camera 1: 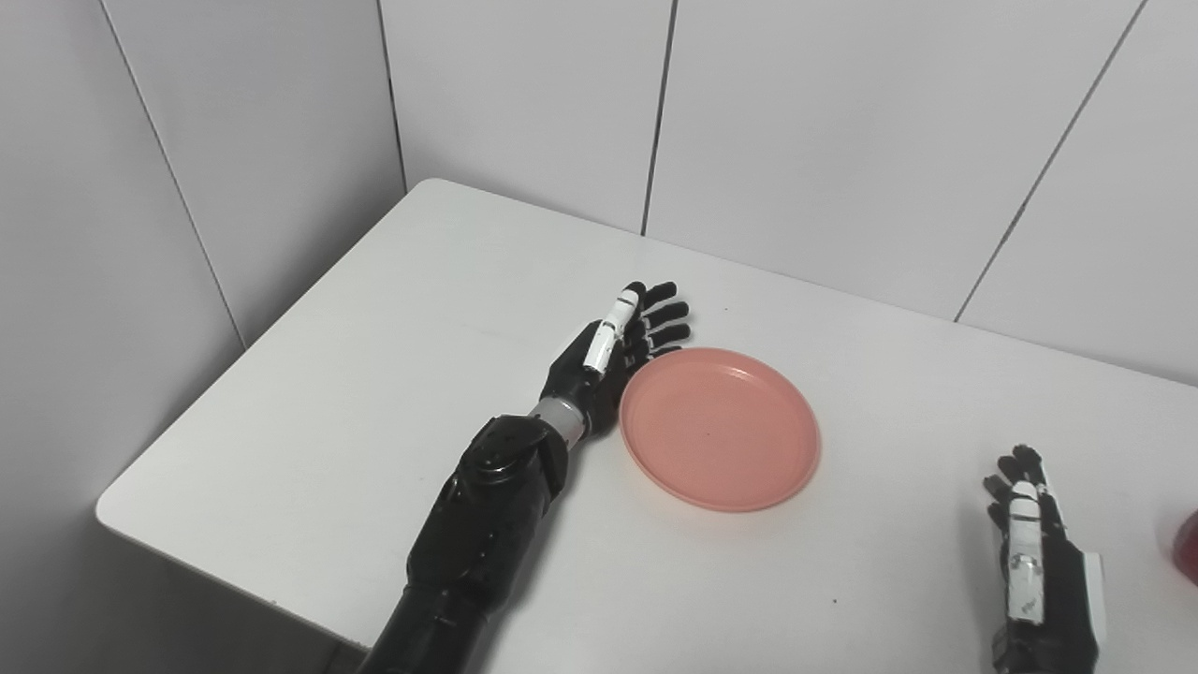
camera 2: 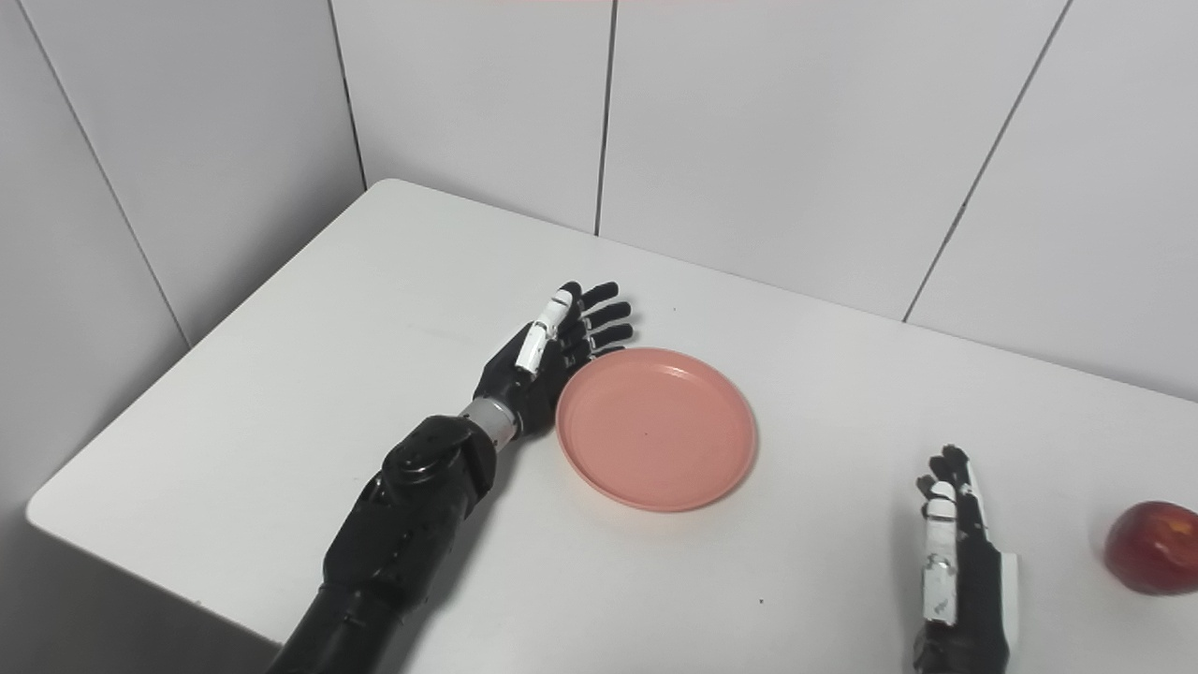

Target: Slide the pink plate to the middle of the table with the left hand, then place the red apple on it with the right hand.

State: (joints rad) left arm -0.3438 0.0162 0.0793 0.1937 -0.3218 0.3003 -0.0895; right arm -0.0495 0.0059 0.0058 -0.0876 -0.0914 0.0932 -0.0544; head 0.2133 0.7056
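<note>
Pink plate [camera 2: 656, 428] lies flat near the counter [camera 2: 281, 374] middle | left robot hand [camera 2: 552, 351] spread, edge-on against its left rim, so the slide looks almost finished | right robot hand [camera 2: 959, 552] spread, empty, near the red apple [camera 2: 1149, 547] | next: grasp the apple.

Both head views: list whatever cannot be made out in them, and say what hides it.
- Red apple: nearly whole only in the right eye view; the left eye view's right edge cuts it to a sliver.
- Left hand against the pink plate: contact with the rim cannot be confirmed in either view.
- Right hand: its palm side faces away from the camera, and the bottom edge cuts off the wrist.
</note>
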